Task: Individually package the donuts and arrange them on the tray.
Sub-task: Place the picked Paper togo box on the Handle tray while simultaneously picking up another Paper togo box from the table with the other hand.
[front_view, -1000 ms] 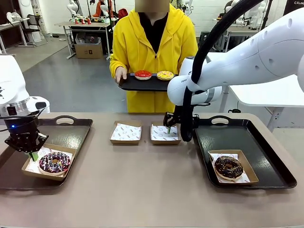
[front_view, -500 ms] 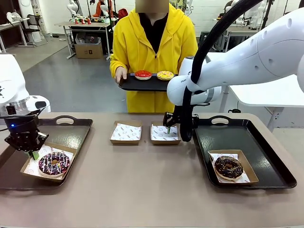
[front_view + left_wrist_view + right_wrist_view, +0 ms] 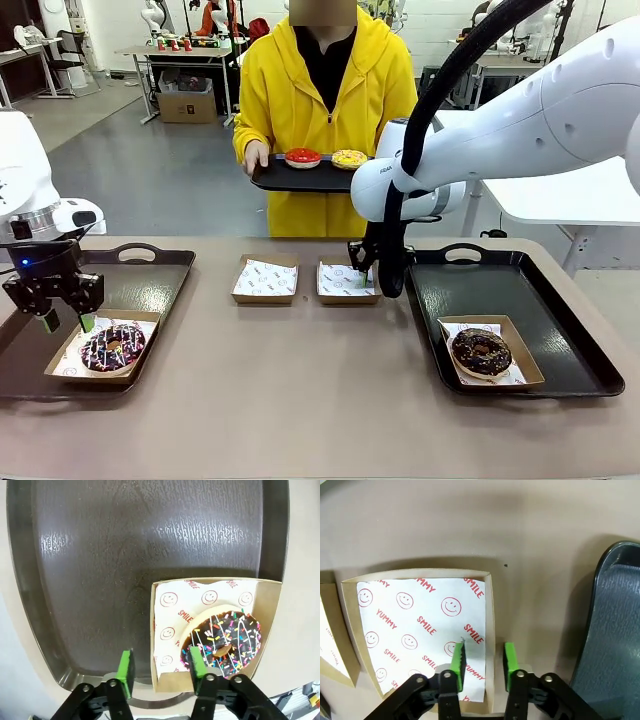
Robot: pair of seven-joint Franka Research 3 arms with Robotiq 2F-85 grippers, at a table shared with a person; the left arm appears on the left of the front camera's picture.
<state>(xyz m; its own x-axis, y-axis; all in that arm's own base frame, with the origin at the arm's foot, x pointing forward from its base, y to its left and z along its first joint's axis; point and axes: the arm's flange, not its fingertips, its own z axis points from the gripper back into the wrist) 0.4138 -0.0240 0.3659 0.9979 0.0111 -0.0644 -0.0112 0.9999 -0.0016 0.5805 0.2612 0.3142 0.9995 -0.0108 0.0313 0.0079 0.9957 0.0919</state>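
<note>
Sprinkled donut [image 3: 113, 346] flat (hole up), left gripper [image 3: 66, 323] spread wide, right gripper [image 3: 484, 656] parted, narrower

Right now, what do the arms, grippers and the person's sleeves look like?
Left arm and right arm: glossy white rounded shells; a thick black hose loops over the right one, small dark lettering near its wrist. Left gripper and right gripper: black, with green pads; a blue light on the left wrist. Person: yellow hooded jacket sleeves.
</note>
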